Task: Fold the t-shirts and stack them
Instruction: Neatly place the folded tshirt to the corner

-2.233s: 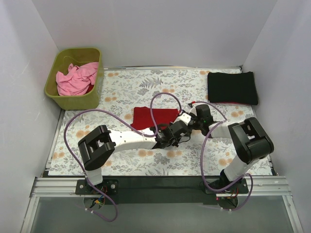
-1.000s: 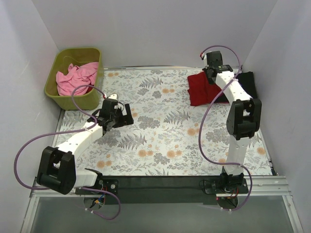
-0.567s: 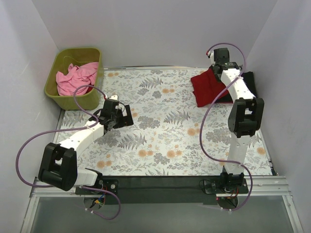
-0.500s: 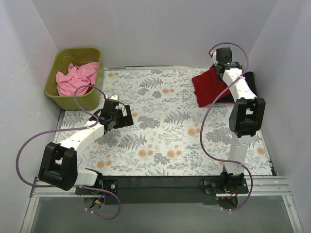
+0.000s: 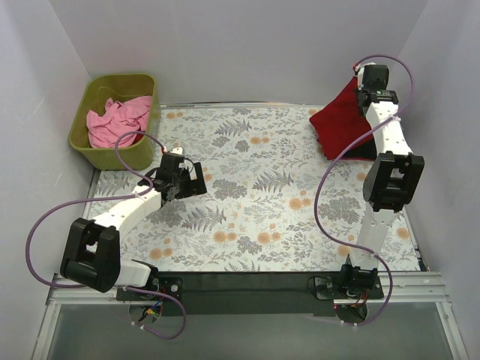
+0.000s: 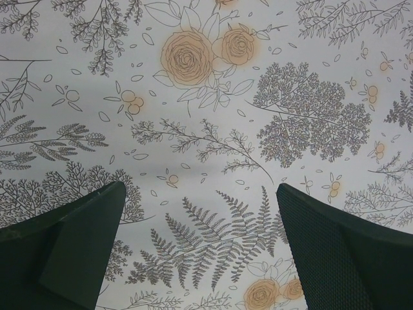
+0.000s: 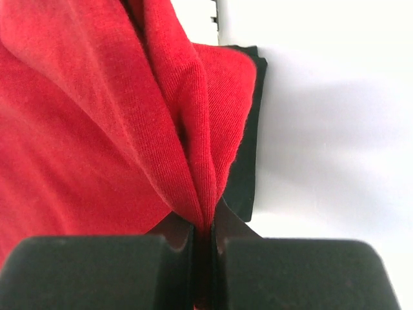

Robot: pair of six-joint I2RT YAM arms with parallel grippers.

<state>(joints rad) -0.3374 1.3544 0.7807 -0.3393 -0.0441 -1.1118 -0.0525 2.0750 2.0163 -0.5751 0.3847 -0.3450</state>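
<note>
The dark red t-shirt (image 5: 339, 120) hangs folded from my right gripper (image 5: 362, 96) at the back right, draped over the black t-shirt (image 5: 358, 153), which shows only as a dark strip under it. In the right wrist view the jaws (image 7: 205, 239) are shut on a fold of the red cloth (image 7: 97, 116), with the black t-shirt's edge (image 7: 248, 161) behind it. The light pink t-shirt (image 5: 116, 121) lies crumpled in the bin. Over the left part of the table my left gripper (image 5: 187, 180) stands open, and nothing lies between its fingers (image 6: 77, 252).
The olive-green bin (image 5: 120, 79) stands at the back left corner. A floral table cloth (image 5: 255, 195) covers the table, seen close below the left gripper (image 6: 206, 129). White walls close in the back and both sides, and the right arm reaches near the right wall.
My right gripper has carried the red t-shirt further right and up, towards the back right corner over the black one. The left arm has moved left and opened.
</note>
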